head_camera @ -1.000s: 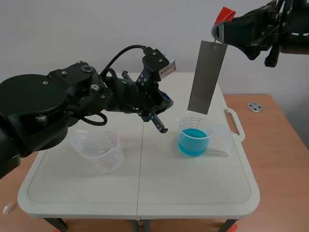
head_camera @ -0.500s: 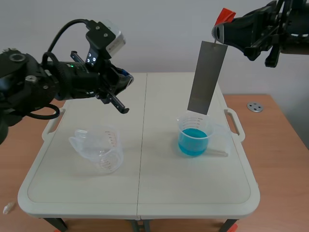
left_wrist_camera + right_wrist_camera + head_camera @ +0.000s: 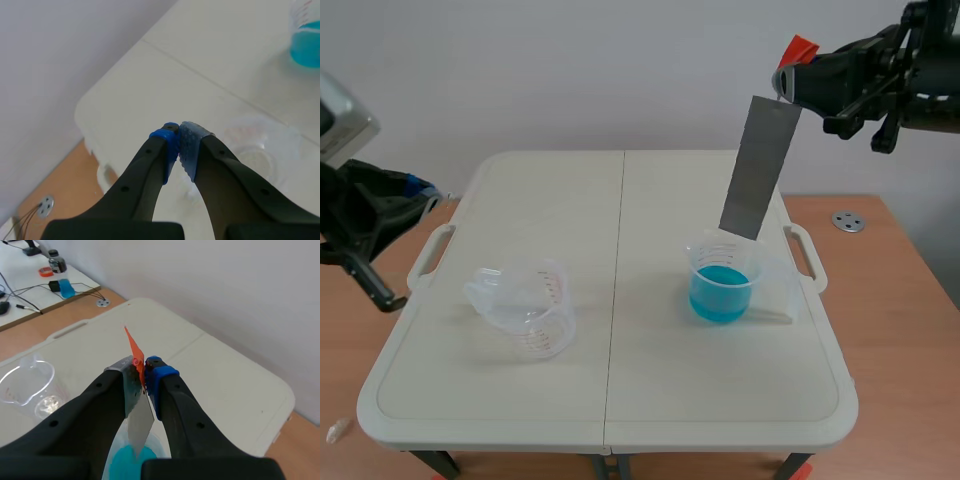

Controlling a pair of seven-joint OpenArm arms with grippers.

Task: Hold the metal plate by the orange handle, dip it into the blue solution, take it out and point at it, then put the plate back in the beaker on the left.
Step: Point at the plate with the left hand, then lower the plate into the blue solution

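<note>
Your cream folding table [image 3: 610, 400] carries both beakers. Your left gripper [image 3: 179, 142] sits off by the table's left edge, pads pressed together on nothing, well away from the work. Your right gripper [image 3: 142, 371] is up high at the far right. From it the long grey metal plate [image 3: 760, 170] hangs tilted, its lower edge just above the rim of the clear beaker of blue solution [image 3: 722, 285], out of the liquid. The empty clear measuring beaker [image 3: 525, 310] waits on the left. Those right fingers are clamped on the small orange plastic handle [image 3: 802, 47]. I read the dip into the blue solution as next: move steadily so nothing swings, centre over the open mouth, lower straight. That light beaker could tip, so release only once the plate rests inside
</note>
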